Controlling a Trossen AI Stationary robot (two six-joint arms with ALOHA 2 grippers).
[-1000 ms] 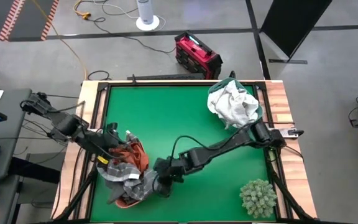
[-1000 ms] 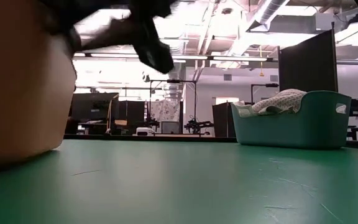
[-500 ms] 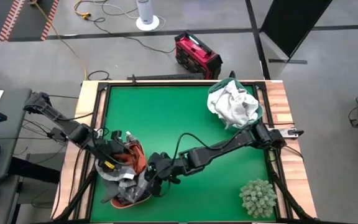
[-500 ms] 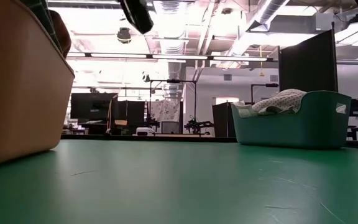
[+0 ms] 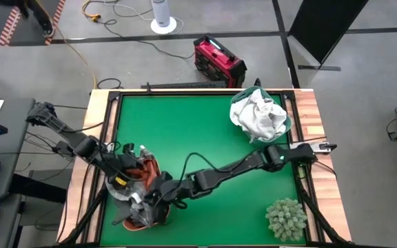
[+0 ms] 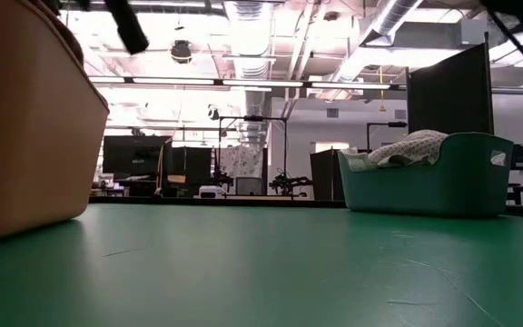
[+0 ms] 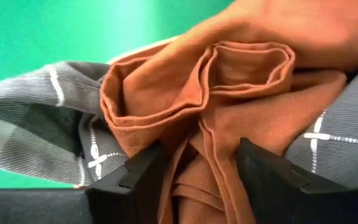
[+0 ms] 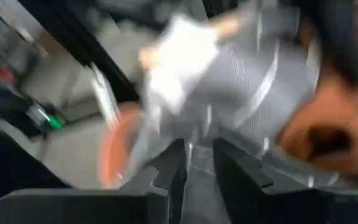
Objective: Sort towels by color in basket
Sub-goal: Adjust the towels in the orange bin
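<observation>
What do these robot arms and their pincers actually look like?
Both arms are slim, dark and jointed, with a thin black cable looping along each. The left gripper has two blocky black fingers, as does the right gripper. A small yellow mark sits near the left wrist.

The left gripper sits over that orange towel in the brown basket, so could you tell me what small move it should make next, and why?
Probably lower the orange towel into the basket and open the left gripper. In the left wrist view its fingers are closed on a bunched fold of the orange towel, which lies on the grey checked towel. Opening then should release only the orange cloth. The right gripper works close by in the same brown basket, so lift slowly afterwards.
</observation>
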